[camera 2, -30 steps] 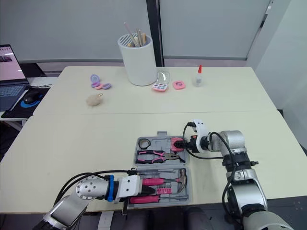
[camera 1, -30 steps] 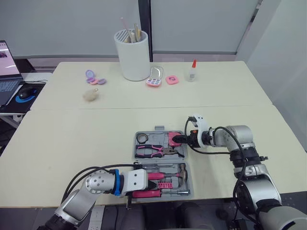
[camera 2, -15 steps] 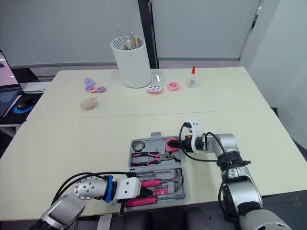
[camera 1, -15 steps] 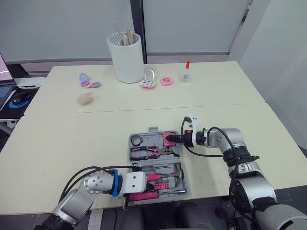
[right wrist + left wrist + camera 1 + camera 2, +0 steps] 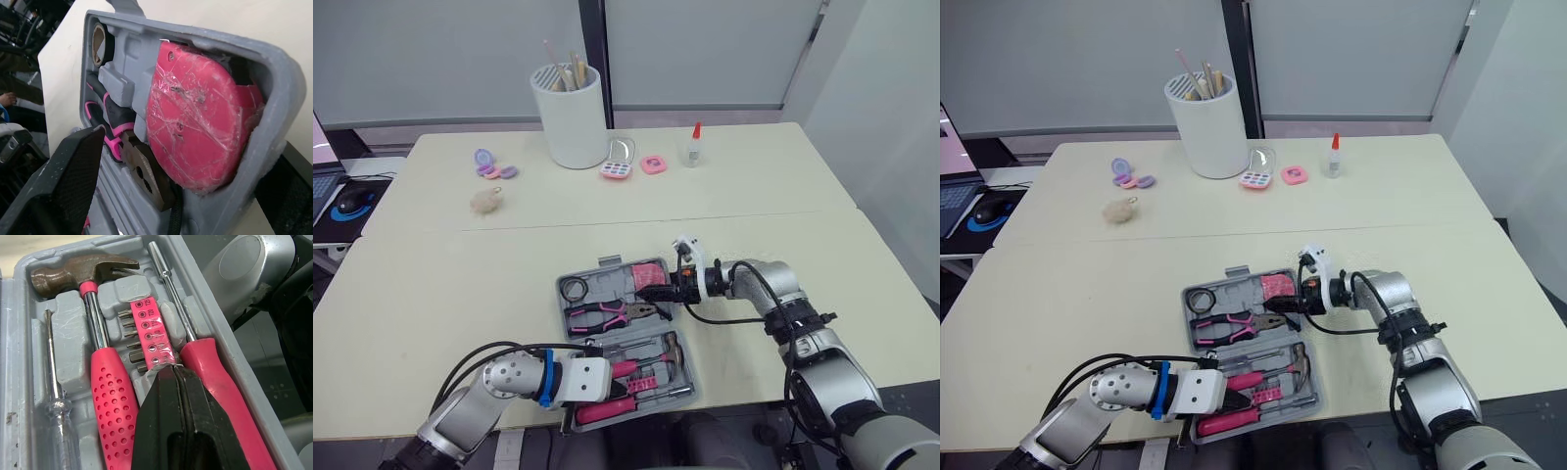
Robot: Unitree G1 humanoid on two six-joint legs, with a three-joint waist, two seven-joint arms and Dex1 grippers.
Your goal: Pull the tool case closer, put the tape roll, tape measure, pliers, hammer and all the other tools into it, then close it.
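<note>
We see the tool case (image 5: 610, 262) lying open on the table (image 5: 440, 284), near the front edge and a little turned, with its right end further from us than its left end. In the far half lie the tape roll (image 5: 573, 289) at the left, the pliers (image 5: 602, 313) along the near side of this half, and the pink tape measure (image 5: 648, 275) at the right end. In the near half lie the hammer (image 5: 100, 362), a pink strip of bits (image 5: 146, 330), a screwdriver with a pink handle (image 5: 215, 382) and a thin one with a clear handle (image 5: 56, 396).

The right gripper (image 5: 658, 291) is at the right end of the far half, just beside the tape measure. Its fingers (image 5: 63, 181) are spread apart: one is inside the case above the pliers, and the other is outside the grey wall. We cannot tell if they press on the wall.

The left gripper (image 5: 172, 374) is over the near half of the case. Its fingers (image 5: 156, 421) are pressed together with nothing between them, and the tip is at the end of the bit strip, between the hammer's handle and the pink screwdriver.

Far on the table stand a white cup (image 5: 568, 113) and a small glue bottle (image 5: 693, 145).
</note>
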